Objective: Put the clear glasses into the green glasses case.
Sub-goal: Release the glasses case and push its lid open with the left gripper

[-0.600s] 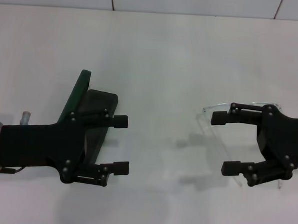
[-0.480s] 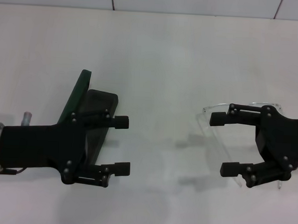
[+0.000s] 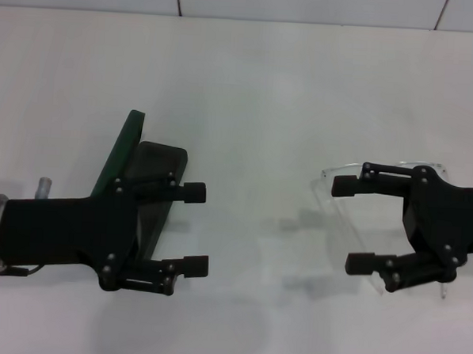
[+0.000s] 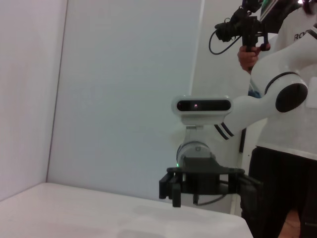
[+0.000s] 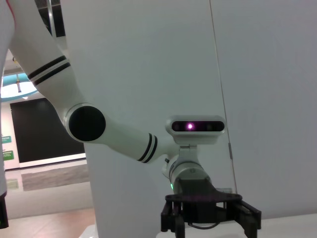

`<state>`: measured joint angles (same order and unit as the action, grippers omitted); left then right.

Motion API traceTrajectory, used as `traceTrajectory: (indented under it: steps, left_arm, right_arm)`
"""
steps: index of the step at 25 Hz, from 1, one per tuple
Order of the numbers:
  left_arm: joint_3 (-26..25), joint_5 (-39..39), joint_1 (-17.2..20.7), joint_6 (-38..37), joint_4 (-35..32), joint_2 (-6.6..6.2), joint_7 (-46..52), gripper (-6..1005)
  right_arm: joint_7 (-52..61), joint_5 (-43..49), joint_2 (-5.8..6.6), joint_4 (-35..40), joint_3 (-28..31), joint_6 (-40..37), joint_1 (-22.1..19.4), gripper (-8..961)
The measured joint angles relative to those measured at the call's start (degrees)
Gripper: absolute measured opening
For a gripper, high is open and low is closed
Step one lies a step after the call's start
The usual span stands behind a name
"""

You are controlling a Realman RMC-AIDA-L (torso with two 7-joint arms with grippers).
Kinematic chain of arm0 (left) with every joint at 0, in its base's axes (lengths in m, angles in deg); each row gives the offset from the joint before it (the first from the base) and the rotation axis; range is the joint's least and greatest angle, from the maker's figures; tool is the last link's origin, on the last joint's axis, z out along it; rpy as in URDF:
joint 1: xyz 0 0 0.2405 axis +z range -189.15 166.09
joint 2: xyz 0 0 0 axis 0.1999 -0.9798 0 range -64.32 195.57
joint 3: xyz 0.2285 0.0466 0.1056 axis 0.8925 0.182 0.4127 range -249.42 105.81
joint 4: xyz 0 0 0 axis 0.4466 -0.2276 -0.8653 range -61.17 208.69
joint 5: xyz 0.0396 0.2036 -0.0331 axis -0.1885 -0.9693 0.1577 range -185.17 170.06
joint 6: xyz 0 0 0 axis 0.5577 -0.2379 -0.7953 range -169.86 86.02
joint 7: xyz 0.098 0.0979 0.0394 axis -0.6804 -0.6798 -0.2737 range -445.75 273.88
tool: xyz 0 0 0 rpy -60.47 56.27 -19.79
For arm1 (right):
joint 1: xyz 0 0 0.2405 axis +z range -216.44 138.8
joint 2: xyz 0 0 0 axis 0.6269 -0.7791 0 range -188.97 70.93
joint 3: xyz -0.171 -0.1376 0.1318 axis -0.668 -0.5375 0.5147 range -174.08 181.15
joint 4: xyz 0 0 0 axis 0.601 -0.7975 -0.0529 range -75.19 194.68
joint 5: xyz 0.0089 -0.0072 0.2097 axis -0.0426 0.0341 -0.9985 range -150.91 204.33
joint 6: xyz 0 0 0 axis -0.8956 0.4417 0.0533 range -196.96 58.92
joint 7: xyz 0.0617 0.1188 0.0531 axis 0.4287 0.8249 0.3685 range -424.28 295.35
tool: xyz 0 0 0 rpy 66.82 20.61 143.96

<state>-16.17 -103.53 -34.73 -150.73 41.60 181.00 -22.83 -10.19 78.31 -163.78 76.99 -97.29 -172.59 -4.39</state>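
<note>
The green glasses case (image 3: 151,166) lies open on the white table at the left, its lid (image 3: 120,151) standing up on the far-left side. My left gripper (image 3: 194,229) hovers open over the case's near end, fingers pointing toward the middle. The clear glasses (image 3: 344,167) lie on the table at the right, mostly covered by my right gripper (image 3: 350,225), which is open above them with one finger near the frame's top rim and the other near its lower edge. The left wrist view shows the right gripper (image 4: 203,183) far off; the right wrist view shows the left gripper (image 5: 210,215).
The white table (image 3: 256,107) stretches between the two grippers and back to a tiled wall. A person holding a camera (image 4: 247,29) stands behind the robot's right arm.
My right gripper has edged slightly left over the glasses. The left gripper has crept a little toward the middle. Case and glasses have not moved.
</note>
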Motion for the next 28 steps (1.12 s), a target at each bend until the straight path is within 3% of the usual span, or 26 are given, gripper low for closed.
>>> traceTrajectory:
  steps: [6,10,13,15,18,20,23,25,28]
  left_arm:
    - [-3.8,6.3,1.1,0.0,-2.1,0.60,1.4,880]
    - [-8.1,7.6,1.5,3.1,-12.5,1.52,15.3,880]
    - [-9.4,2.4,1.5,8.8,-24.3,2.64,30.5,880]
    - [-9.2,-3.7,1.3,12.4,-32.1,3.49,39.5,880]
    - [-8.4,-9.9,1.2,16.5,-39.8,4.40,48.7,880]
    - [-7.1,-13.6,0.8,18.9,-42.2,4.28,55.4,880]
    - [-5.6,-22.6,-1.4,20.6,-45.1,4.08,64.7,880]
    - [-4.0,-27.6,-2.3,20.4,-46.6,4.08,69.1,880]
    - [-0.9,-32.8,-2.7,20.1,-48.3,3.98,74.8,877]
  right_arm:
    - [-0.7,0.0,0.12,0.1,5.8,4.2,-1.7,871]
    - [-1.4,0.0,1.31,1.5,13.4,9.6,-4.1,872]
    - [-2.2,0.2,1.64,5.3,19.0,14.0,-7.4,872]
    - [-2.6,2.6,0.62,11.9,24.3,19.5,-11.0,871]
    - [-2.4,9.1,-2.31,21.6,30.9,25.6,-14.9,870]
    - [-1.8,14.5,-4.89,27.5,34.6,28.9,-16.9,869]
    - [0.9,22.3,-7.57,33.3,40.0,30.5,-18.6,868]
    - [3.3,26.3,-8.21,34.4,42.4,30.4,-18.2,868]
    - [4.9,28.0,-8.02,34.2,43.3,30.2,-17.2,869]
